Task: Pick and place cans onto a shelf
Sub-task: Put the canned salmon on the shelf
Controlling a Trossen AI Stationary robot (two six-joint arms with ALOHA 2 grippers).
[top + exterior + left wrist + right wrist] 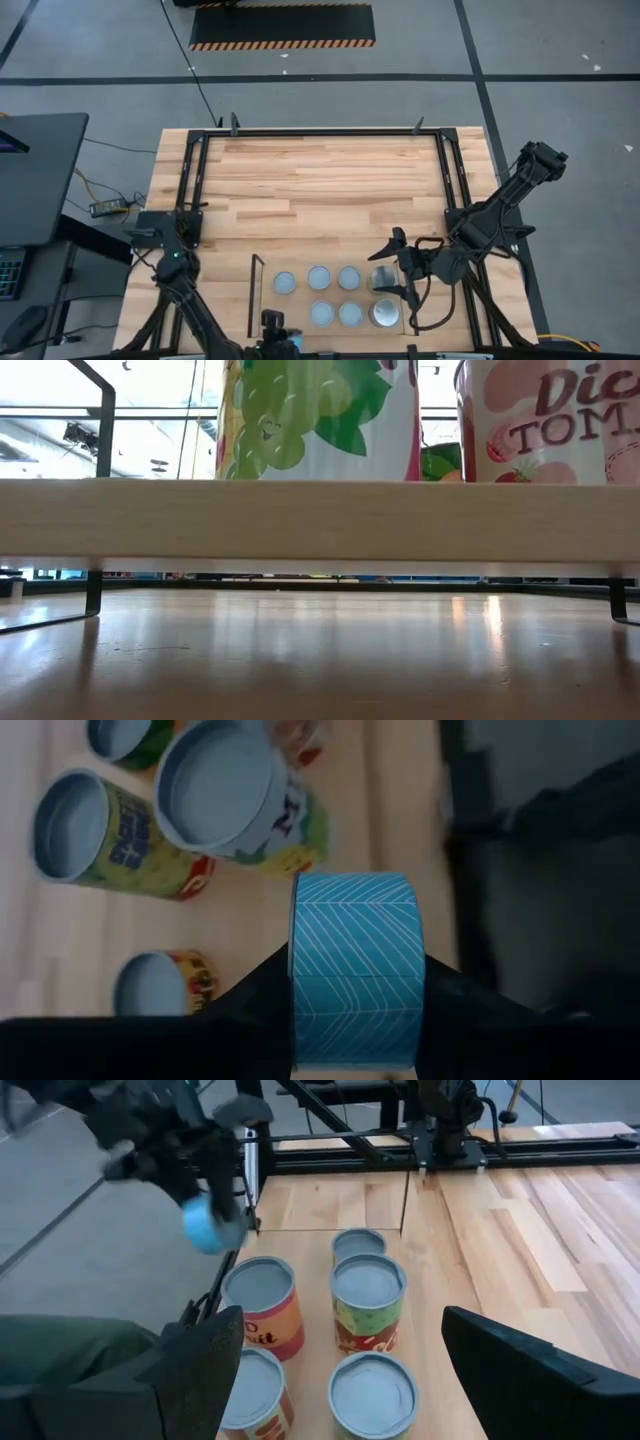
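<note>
Several round cans with silver-grey tops stand upright in two rows on the light-wood shelf (pixel 290 314) near the table's near edge. One is the far row's right-end can (pixel 383 279), and a brighter can (pixel 385 313) stands beside it. My right gripper (pixel 397 266) is open over that right end. Its fingers hang above the far row's right-end can, which is hidden in the right wrist view (pixel 340 1320). My left gripper (pixel 272 325), part open, holds a blue object with white lines at the near edge. In the low view, a green-labelled can (pixel 315 420) and a tomato-labelled can (pixel 550 420) stand on the shelf board (pixel 320 520).
A large black frame (pixel 320 132) encloses the table's far half, where bare wood (pixel 320 190) lies free. Thin dark rails (pixel 256 290) stand at the shelf's ends. The shelf's near-left spot is bare. A dark screen (pixel 30 170) stands off the table's left edge.
</note>
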